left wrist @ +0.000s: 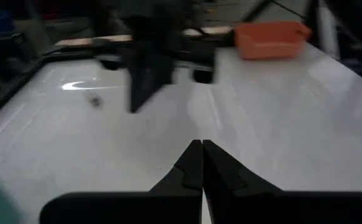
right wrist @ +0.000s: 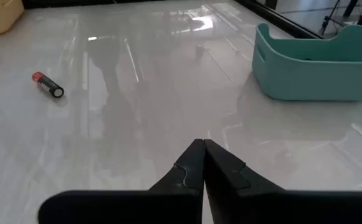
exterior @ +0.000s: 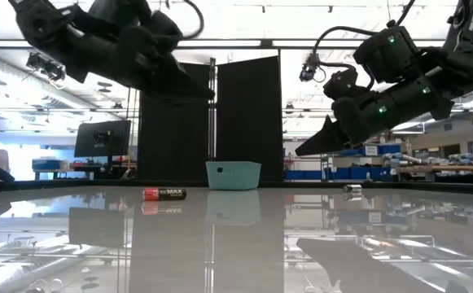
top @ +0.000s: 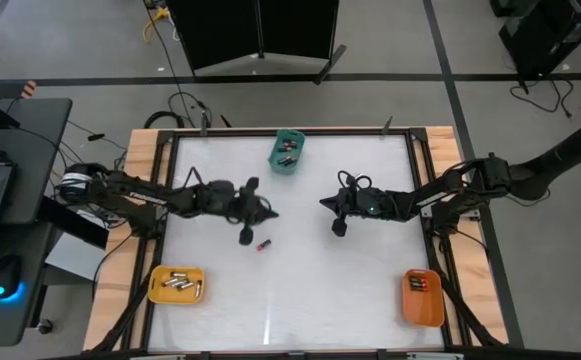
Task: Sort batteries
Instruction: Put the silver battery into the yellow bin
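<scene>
One loose battery [top: 264, 245], dark with a red end, lies on its side on the white table; it also shows in the low view [exterior: 164, 194] and the right wrist view [right wrist: 47, 85]. Other batteries lie in the teal tray [top: 288, 151], the yellow tray [top: 177, 285] and the orange tray [top: 422, 296]. My left gripper [top: 273, 213] hovers above the table just beyond the loose battery, fingers shut [left wrist: 200, 155]. My right gripper [top: 323, 203] hovers facing it from the right, also shut [right wrist: 202, 155]. Neither holds anything.
The teal tray [right wrist: 314, 65] sits at the table's far edge, the yellow tray at the near left corner, the orange tray [left wrist: 269, 38] at the near right corner. Open table surface lies between them. A wooden frame [top: 140, 180] borders the table.
</scene>
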Available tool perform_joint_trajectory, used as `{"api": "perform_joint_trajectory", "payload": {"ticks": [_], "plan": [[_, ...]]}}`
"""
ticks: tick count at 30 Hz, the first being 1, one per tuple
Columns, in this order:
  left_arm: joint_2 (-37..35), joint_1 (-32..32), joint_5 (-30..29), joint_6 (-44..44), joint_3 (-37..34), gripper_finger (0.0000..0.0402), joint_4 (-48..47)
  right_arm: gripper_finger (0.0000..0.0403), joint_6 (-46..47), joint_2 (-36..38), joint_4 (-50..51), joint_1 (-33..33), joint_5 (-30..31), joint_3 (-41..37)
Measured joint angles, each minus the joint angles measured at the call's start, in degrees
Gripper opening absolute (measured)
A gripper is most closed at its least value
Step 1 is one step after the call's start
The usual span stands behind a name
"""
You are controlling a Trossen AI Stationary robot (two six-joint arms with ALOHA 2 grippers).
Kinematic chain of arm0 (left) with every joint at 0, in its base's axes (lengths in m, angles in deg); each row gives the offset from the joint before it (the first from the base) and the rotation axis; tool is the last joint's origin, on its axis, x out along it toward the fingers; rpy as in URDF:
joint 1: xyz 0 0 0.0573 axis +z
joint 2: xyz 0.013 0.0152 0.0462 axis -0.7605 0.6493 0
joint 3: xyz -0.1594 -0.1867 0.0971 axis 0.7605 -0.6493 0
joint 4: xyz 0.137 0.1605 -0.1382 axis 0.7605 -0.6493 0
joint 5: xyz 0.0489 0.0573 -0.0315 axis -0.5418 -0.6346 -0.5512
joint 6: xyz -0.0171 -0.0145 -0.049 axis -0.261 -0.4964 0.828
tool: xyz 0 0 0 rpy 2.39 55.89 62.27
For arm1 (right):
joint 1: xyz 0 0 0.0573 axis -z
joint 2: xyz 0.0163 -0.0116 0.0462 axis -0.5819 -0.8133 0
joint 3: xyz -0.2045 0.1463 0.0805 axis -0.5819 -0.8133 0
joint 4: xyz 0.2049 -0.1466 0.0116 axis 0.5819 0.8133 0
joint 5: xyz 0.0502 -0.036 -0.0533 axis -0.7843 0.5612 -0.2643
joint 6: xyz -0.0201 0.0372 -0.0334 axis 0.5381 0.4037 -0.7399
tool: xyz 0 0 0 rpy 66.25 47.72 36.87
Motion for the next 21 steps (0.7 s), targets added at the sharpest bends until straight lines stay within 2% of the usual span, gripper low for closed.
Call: {"api": "perform_joint_trajectory", "payload": {"ticks": [3,6,10,13,15,18,21], "plan": [[0.08,-4.58,-1.91,-1.76,-0.05,0.0007,-0.48,0.0011,-0.73,0.00,0.03,-0.50,0.00,0.14],[0.90,-8.93,-6.51,-2.71,-0.05,0.0008,-1.03,0.0010,-0.82,0.00,1.56,-1.23,-0.59,1.58],[2.38,-12.81,-14.03,-2.62,-0.05,0.0008,-2.62,0.0028,-1.75,0.00,11.41,-1.73,-0.57,5.92],[3.48,-14.58,-18.20,-2.23,-0.05,0.0008,-3.85,0.0038,-4.57,0.00,26.34,-0.41,1.31,11.50],[4.07,-15.30,-19.62,-1.67,-0.05,0.0008,-3.89,0.0042,-7.60,0.00,40.85,1.56,1.95,16.56],[4.86,-15.75,-19.77,-1.24,-0.05,0.0008,-4.05,0.0048,-12.26,0.00,62.26,4.71,2.16,24.57],[5.40,-15.96,-19.80,-1.23,-0.05,0.0008,-4.01,0.0063,-18.04,0.00,75.98,7.35,3.84,30.46]]}}
